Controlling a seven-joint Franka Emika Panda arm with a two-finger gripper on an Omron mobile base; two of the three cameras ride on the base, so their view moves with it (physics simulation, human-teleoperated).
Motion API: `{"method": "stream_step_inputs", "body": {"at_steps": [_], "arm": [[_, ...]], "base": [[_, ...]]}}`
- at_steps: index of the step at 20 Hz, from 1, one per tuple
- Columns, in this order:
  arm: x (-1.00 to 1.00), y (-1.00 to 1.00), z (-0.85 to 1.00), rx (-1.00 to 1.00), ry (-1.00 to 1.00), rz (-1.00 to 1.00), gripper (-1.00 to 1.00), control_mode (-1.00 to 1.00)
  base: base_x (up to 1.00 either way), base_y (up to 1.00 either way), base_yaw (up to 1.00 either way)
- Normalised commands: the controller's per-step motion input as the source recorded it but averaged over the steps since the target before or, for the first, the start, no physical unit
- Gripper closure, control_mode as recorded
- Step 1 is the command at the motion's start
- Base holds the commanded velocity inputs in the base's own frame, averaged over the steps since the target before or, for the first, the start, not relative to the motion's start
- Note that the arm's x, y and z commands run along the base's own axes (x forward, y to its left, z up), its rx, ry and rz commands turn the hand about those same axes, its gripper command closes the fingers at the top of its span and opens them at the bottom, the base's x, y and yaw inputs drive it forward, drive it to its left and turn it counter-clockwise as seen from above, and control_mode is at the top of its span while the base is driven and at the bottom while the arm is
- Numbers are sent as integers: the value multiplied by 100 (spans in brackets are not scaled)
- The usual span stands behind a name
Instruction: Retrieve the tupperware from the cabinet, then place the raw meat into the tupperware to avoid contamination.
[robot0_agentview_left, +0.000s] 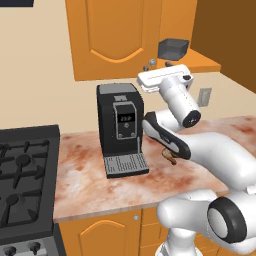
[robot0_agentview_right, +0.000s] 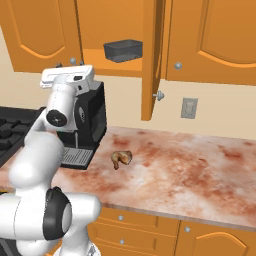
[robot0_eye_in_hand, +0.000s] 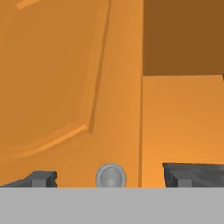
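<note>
Left base view, cabinet: we see its left door closed and the right side open
Left base view, tupperware: we find it on the orange shelf, at 1 o'clock from the coffee machine
Left base view, gripper: raised just below the shelf edge, near the tupperware but apart from it
Right base view, raw meat: we see it lying on the marbled counter, at 4 o'clock from the coffee machine
Right base view, open door: standing edge-on, at 3 o'clock from the tupperware
Hand view, gripper: we see the tips spread wide, nothing between them
Hand view, knob: between the tips, on the closed door
</note>
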Motion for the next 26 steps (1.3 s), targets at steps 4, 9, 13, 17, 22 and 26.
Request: {"method": "stream_step_inputs", "body": {"at_steps": [4,9,13,17,22,26], "arm": [[18,12,-6,0,0,-1,-100,-100],[21,10,-1,0,0,-1,-100,-100],[22,8,-1,0,0,-1,-100,-100],[23,7,0,0,0,-1,-100,-100],[21,4,0,0,0,-1,100,-100],[16,0,0,0,0,-1,100,-100]], "base": [[0,0,0],[0,0,0],[0,0,0],[0,0,0],[0,0,0],[0,0,0]]}}
